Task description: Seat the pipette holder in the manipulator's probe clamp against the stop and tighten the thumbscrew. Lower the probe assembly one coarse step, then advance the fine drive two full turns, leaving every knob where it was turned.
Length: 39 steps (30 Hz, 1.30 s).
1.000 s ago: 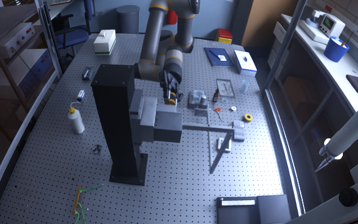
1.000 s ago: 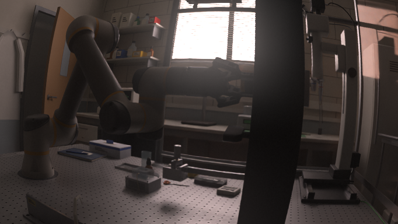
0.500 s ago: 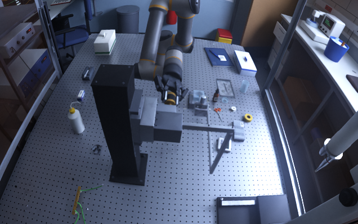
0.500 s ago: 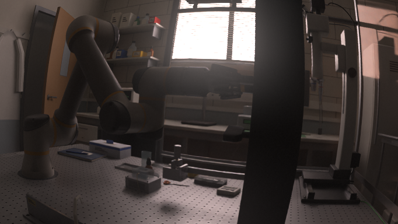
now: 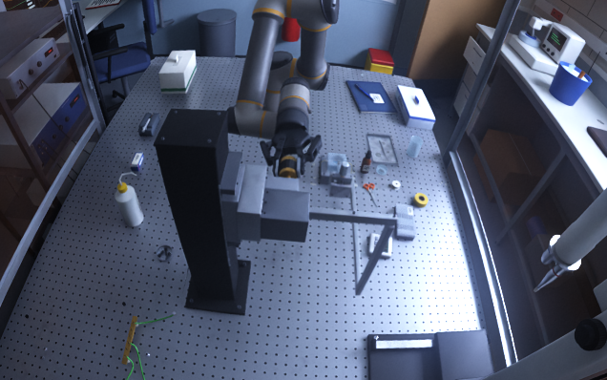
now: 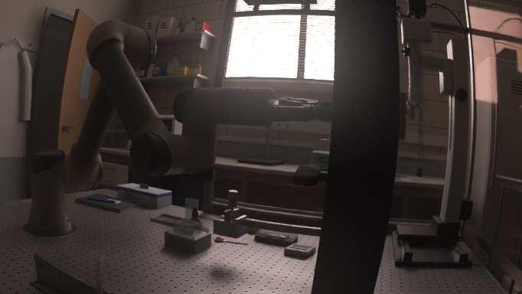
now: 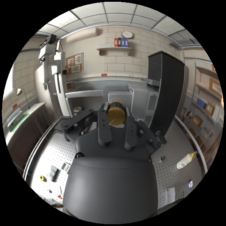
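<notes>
The brass-coloured knob [image 7: 115,115] sticks out of the back of the manipulator's grey stage block [image 5: 267,203], which hangs on the tall black column [image 5: 195,205]. I have my open gripper at this knob [image 5: 288,170], reaching in level from behind the stage. A white mark on the knob face points down and to the left. The thin probe arm [image 5: 353,217] runs out from the stage to the right, and a long rod [image 5: 374,262] slants down from its end to the table. The column hides my fingers in the second side camera.
Behind the stage lie a small clamp block [image 5: 336,174], a dropper bottle [image 5: 366,162], a tray [image 5: 381,149], a white box [image 5: 415,106] and a blue notebook [image 5: 371,96]. A wash bottle [image 5: 128,203] stands left of the column. Yellow tape [image 5: 420,199] lies to the right.
</notes>
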Tool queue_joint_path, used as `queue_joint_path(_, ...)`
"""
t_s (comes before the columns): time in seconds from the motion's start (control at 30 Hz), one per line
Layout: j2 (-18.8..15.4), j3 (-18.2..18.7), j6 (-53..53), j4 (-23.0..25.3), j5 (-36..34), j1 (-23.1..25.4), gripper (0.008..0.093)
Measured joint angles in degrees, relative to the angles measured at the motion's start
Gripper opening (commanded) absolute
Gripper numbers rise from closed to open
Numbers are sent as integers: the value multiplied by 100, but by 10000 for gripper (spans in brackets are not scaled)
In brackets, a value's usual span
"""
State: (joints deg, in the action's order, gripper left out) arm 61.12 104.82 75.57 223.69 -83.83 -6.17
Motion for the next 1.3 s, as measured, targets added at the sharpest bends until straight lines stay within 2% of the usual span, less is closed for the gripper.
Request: queue_joint_path(1.3, 0, 0, -12299, 0, 0, 0, 80)
